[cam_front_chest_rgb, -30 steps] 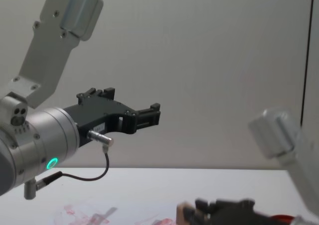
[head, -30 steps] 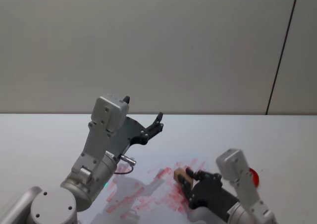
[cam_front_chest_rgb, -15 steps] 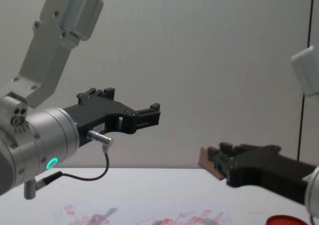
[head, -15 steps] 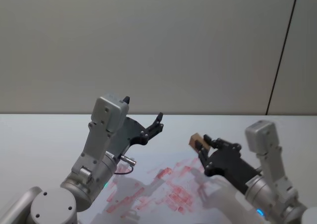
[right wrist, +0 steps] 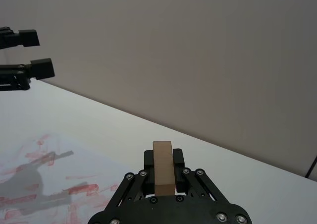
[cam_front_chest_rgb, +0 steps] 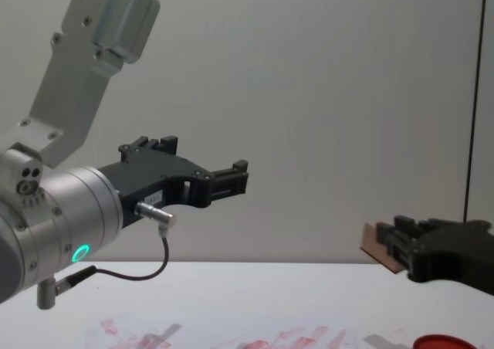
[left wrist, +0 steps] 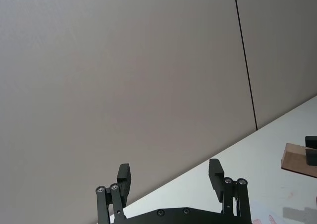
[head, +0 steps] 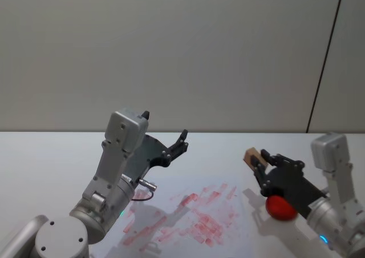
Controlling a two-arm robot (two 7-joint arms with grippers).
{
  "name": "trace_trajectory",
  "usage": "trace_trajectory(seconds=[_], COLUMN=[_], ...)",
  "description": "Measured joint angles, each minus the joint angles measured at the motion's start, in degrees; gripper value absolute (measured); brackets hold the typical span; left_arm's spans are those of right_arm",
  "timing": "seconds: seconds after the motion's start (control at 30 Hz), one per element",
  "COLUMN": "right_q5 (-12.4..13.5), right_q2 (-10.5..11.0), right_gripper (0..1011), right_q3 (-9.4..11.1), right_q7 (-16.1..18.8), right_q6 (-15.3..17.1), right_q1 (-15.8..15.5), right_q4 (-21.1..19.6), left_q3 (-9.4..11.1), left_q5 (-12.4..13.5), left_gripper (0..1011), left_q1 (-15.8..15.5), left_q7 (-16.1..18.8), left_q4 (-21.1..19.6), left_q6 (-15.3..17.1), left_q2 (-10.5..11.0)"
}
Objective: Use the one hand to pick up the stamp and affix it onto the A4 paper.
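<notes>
Both hang above the table point(head: 45, 155) — the right gripper point(head: 259, 160) pinching the stamp point(head: 251, 156) in its jaws, near the red pad point(head: 280, 208) beside the paper point(head: 194, 219), the left gripper point(left wrist: 170, 178) idle with jaws spread.

Soft, even light throws faint shadows on the table point(head: 45, 155).

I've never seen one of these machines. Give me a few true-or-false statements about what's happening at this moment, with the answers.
1. The right tool grips the wooden stamp. True.
2. The stamp is pressed onto the A4 paper. False: it is held up in the air.
3. The left tool is open and empty. True.
4. The A4 paper is spotless. False: red prints and smears cover it.
</notes>
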Motion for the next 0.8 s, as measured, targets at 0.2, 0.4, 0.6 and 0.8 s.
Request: trace_trajectory(seconds=[0.2,0.4,0.6,0.8], right_q5=[0.61,0.89,1.11,1.45], right_q2=[1.15,1.94,2.32,2.41], right_gripper=[208,208,208,208], right_q3=[0.95,1.57,1.92,2.09], right_q7=[-0.07,-0.03,0.07,0.22], right_q6=[0.42,0.96,1.93,3.37], right_q1=[-0.48,-0.88,-0.99,-0.89], right_q4=[0.61,1.34,2.16,3.19], left_q3=[0.0,0.0,0.0,0.0], left_q5=[0.0,0.0,0.0,0.0], left_gripper=[1002,1002,1002,1002], left_q1=[0.0,0.0,0.0,0.0], left_q7=[0.0,0.0,0.0,0.0], left_q4=[0.0,0.0,0.0,0.0], left_q6=[0.0,0.0,0.0,0.0], left_q2=[0.0,0.0,0.0,0.0])
